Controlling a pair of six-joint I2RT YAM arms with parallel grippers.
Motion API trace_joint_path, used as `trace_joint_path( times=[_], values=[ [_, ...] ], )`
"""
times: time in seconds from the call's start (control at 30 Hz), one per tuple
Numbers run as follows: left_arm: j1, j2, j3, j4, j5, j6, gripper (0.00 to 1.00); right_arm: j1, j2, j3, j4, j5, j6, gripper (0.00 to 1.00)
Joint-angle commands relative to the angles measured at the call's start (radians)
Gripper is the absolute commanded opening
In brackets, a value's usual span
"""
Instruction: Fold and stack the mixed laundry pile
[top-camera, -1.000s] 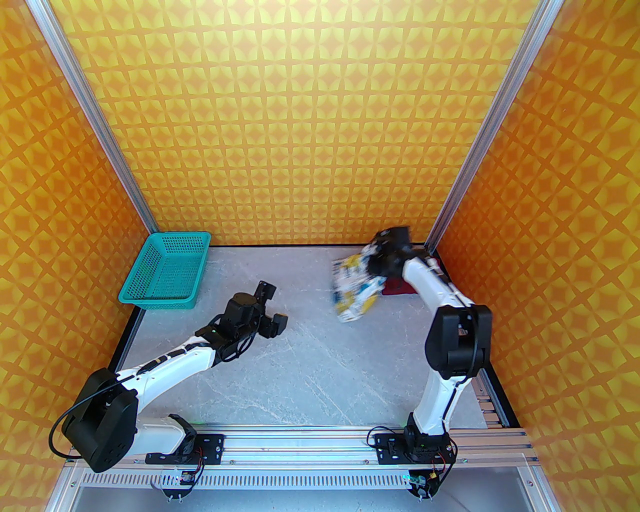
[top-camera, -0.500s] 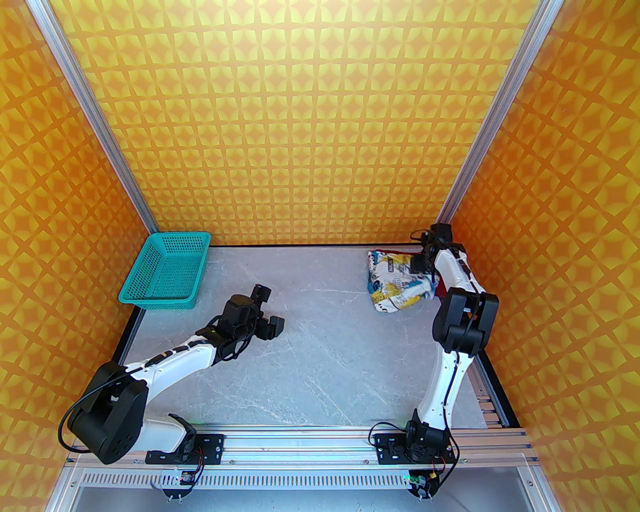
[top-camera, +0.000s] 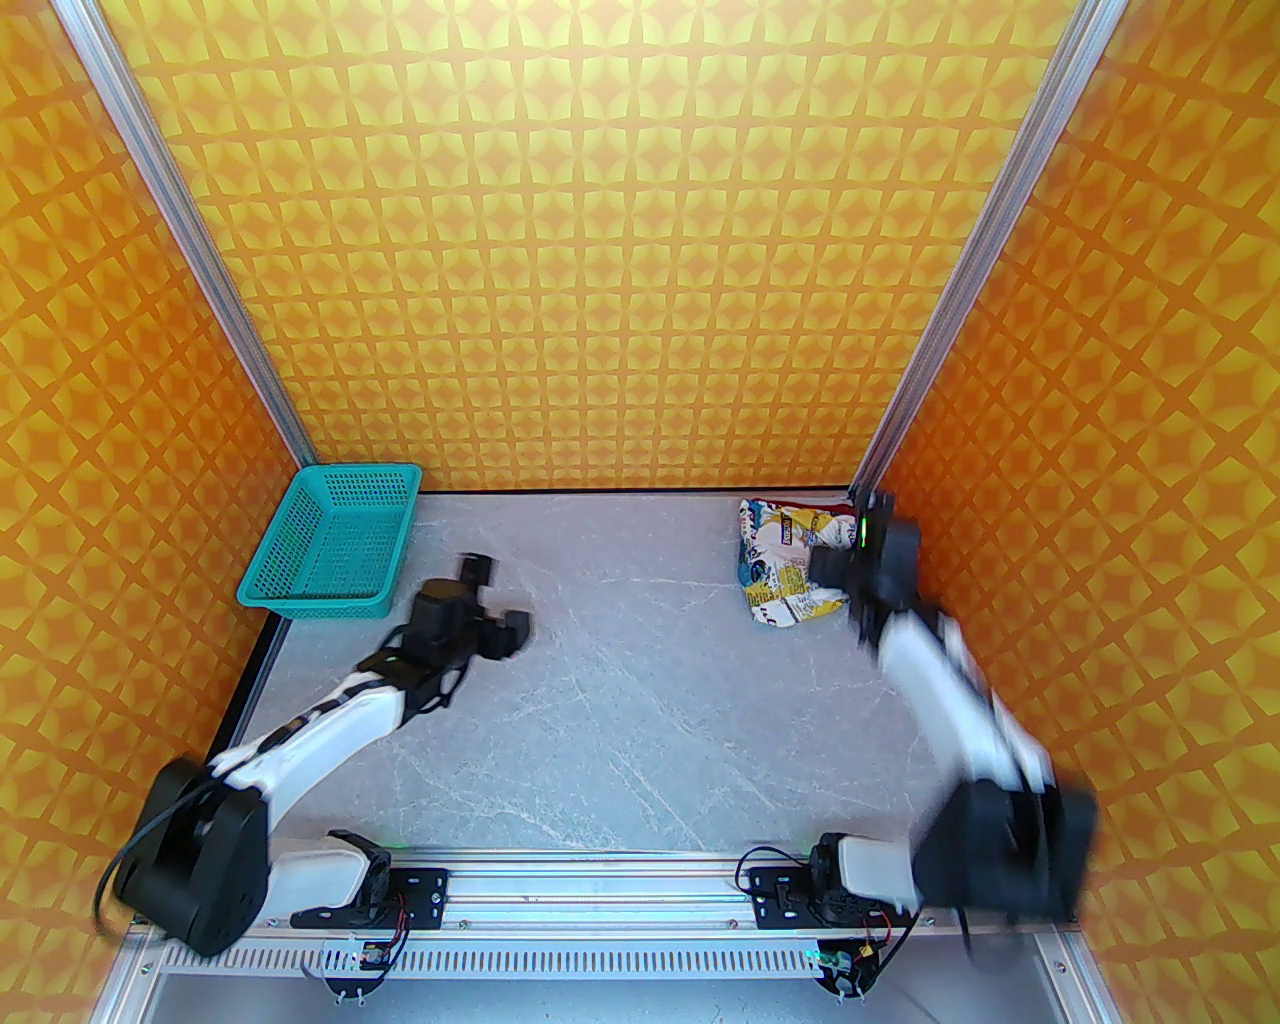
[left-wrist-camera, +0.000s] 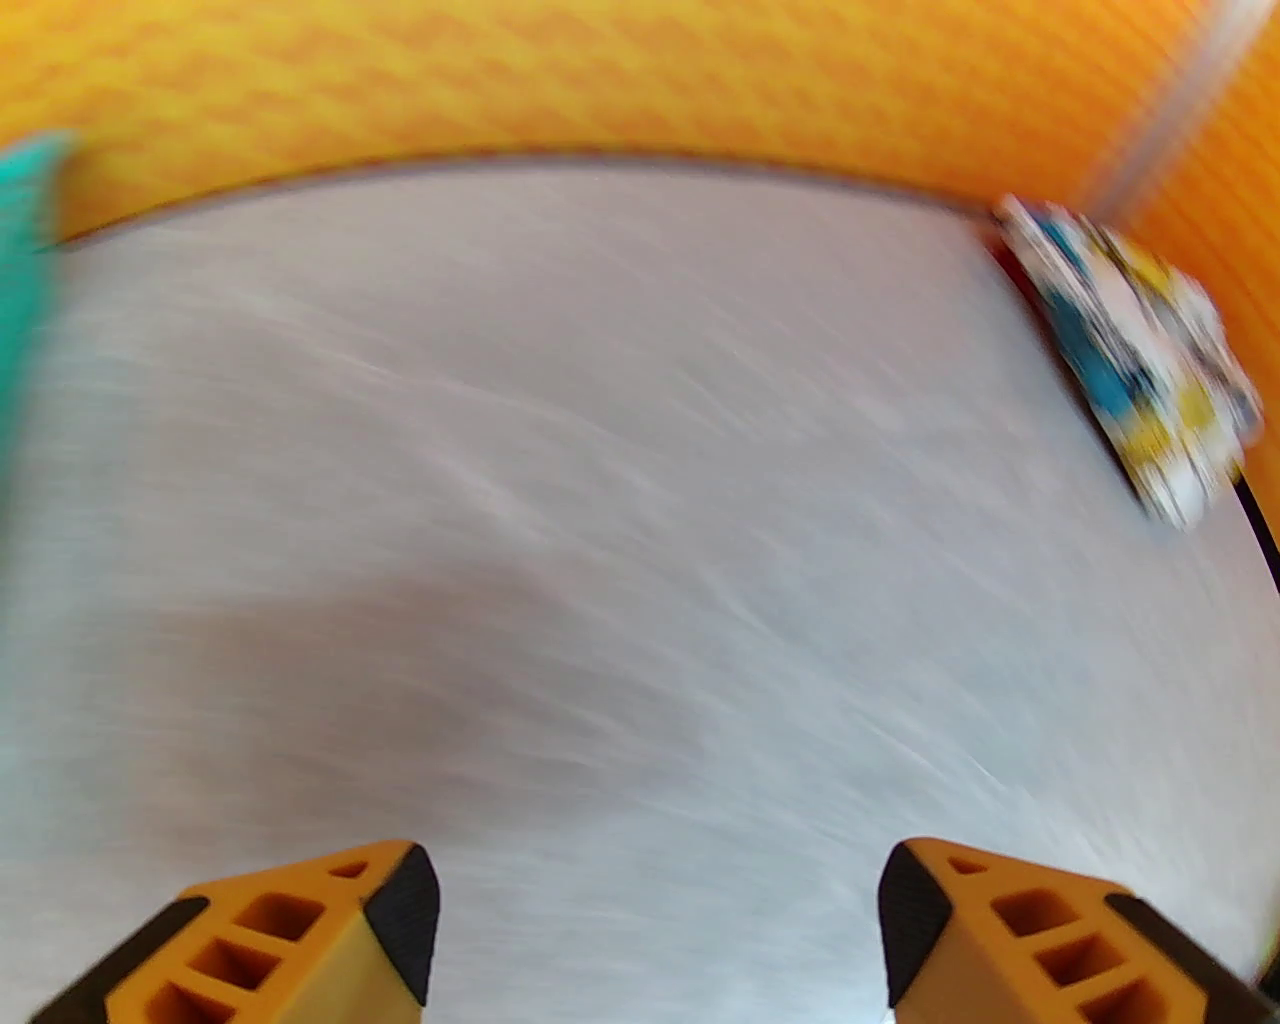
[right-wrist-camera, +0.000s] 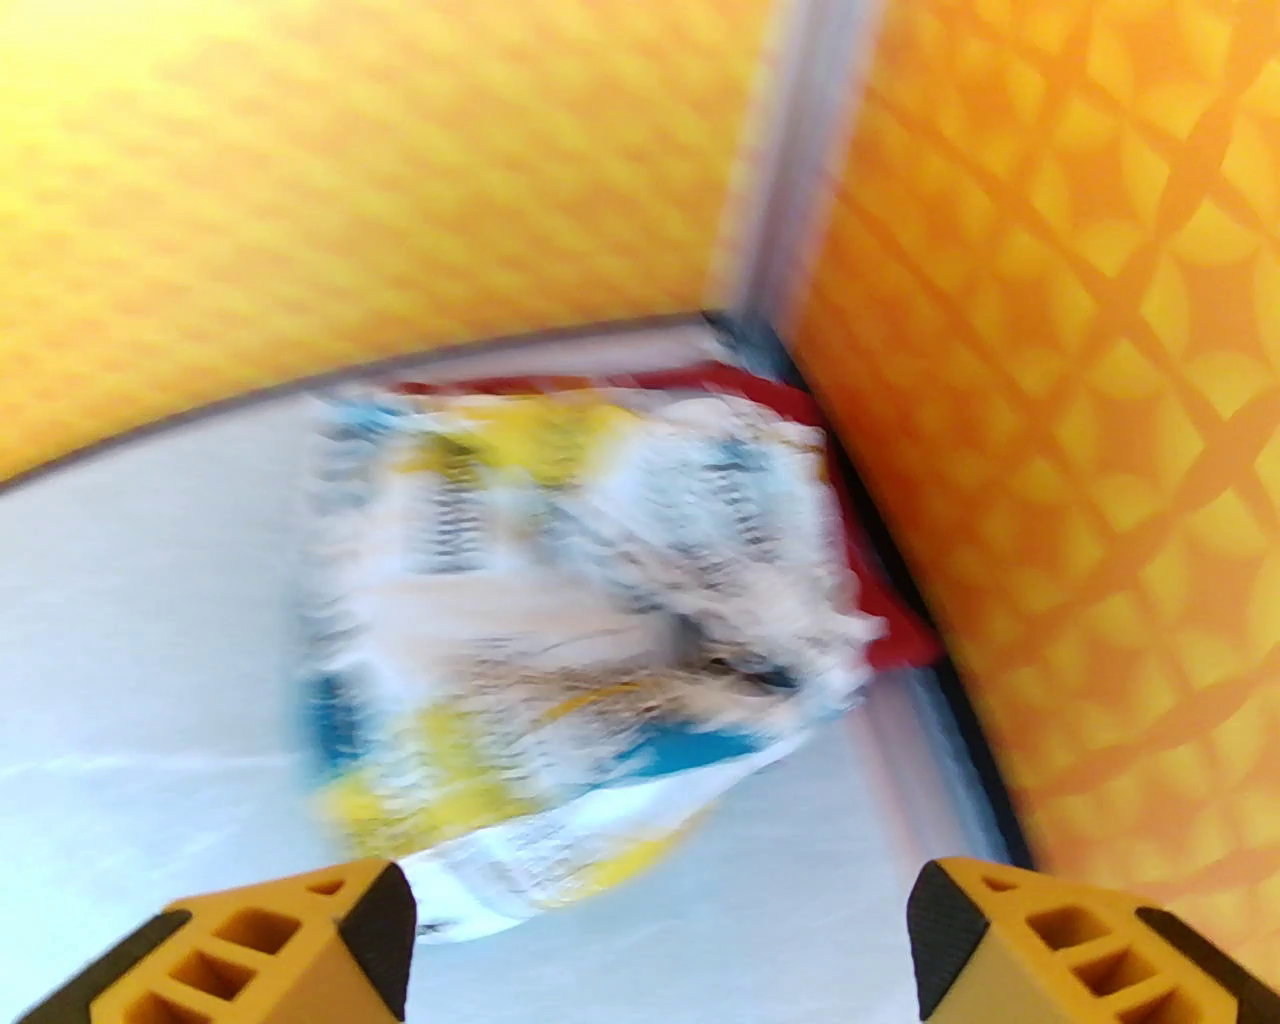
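The mixed laundry pile lies in the far right corner of the table. Its white printed garment (top-camera: 783, 562) is folded on top of the dark red T-shirt (right-wrist-camera: 893, 632), of which a thin edge shows along the walls. My right gripper (top-camera: 830, 567) hovers at the near right edge of the printed garment (right-wrist-camera: 560, 620), blurred by motion. In the right wrist view the right gripper (right-wrist-camera: 660, 940) is open and holds nothing. My left gripper (top-camera: 497, 603) is open over bare table at centre left. The left wrist view shows the left gripper (left-wrist-camera: 660, 930) empty, with the printed garment (left-wrist-camera: 1140, 340) far off at the right.
A teal perforated basket (top-camera: 330, 545) stands at the far left corner. Orange patterned walls close in the back and both sides, with aluminium posts (top-camera: 920, 370) at the corners. The grey table (top-camera: 640, 700) stretches between the arms.
My right gripper carried the printed garment to the right corner, let go of it on the red T-shirt and opened; the right arm is swinging back. The left arm drew back to the left.
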Motion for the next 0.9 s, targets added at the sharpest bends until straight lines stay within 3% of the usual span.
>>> trace_joint_path(
  times=[0.0, 0.07, 0.13, 0.23, 0.3, 0.47, 0.53, 0.63, 0.7, 0.87],
  values=[
    [0.105, -0.100, -0.080, -0.006, -0.118, 0.020, 0.75, -0.001, 0.002, -0.280, 0.470, -0.142, 0.015, 0.87],
    [0.171, -0.165, -0.131, 0.027, -0.139, 0.068, 0.76, -0.001, 0.069, -0.365, 0.706, -0.151, 0.026, 0.88],
    [0.240, -0.178, -0.153, 0.023, -0.141, 0.092, 0.76, -0.001, 0.093, -0.290, 0.594, -0.150, 0.034, 0.88],
    [0.307, -0.156, -0.183, 0.056, -0.143, 0.134, 0.77, -0.001, 0.162, -0.225, 0.574, -0.154, 0.024, 0.89],
    [0.325, -0.107, -0.220, 0.165, -0.141, 0.170, 0.78, -0.001, 0.189, -0.201, 0.575, -0.132, 0.020, 0.91],
    [0.342, 0.108, -0.248, 0.423, -0.079, 0.258, 0.78, 0.001, 0.184, -0.144, 0.389, -0.143, 0.001, 0.94],
    [0.344, 0.143, -0.224, 0.435, -0.034, 0.266, 0.77, 0.001, 0.148, -0.213, 0.420, -0.106, 0.022, 0.96],
    [0.347, 0.179, -0.222, 0.521, -0.010, 0.274, 0.77, 0.002, 0.179, -0.381, 0.738, -0.108, 0.007, 0.98],
    [0.350, 0.194, -0.239, 0.608, 0.008, 0.289, 0.77, 0.002, 0.138, -0.361, 0.624, -0.062, 0.034, 0.98],
    [0.389, 0.342, -0.349, 0.978, 0.056, 0.259, 0.80, 0.002, 0.111, -0.416, 0.711, -0.115, 0.009, 0.99]
  ],
)
